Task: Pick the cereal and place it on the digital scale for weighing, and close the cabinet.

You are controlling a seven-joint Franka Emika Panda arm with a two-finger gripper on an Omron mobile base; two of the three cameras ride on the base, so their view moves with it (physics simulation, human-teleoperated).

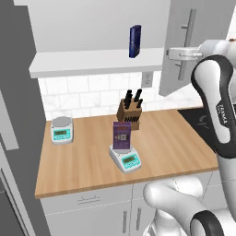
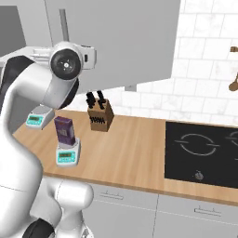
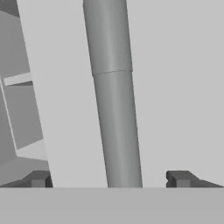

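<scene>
You have the cereal (image 1: 122, 136) standing upright on the askew digital scale (image 1: 126, 159) at the counter's (image 1: 87, 173) front, knife block (image 1: 129, 112) behind it. Your gripper (image 3: 109, 178) sits at the open cabinet (image 1: 193, 41) door, fingers (image 3: 180, 178) spread apart either side of its bar handle (image 3: 113, 100), not clamped. Dark blue box (image 1: 134, 41) stands on the shelf.

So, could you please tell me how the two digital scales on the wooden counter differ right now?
The near white-grey scale carries the tall dark purple cereal box on its platter; the far white-grey scale by the tiled wall carries nothing, its round silver platter bare. The near one sits askew to the counter edge; the far one sits square. Both have teal displays and look alike in size.
</scene>
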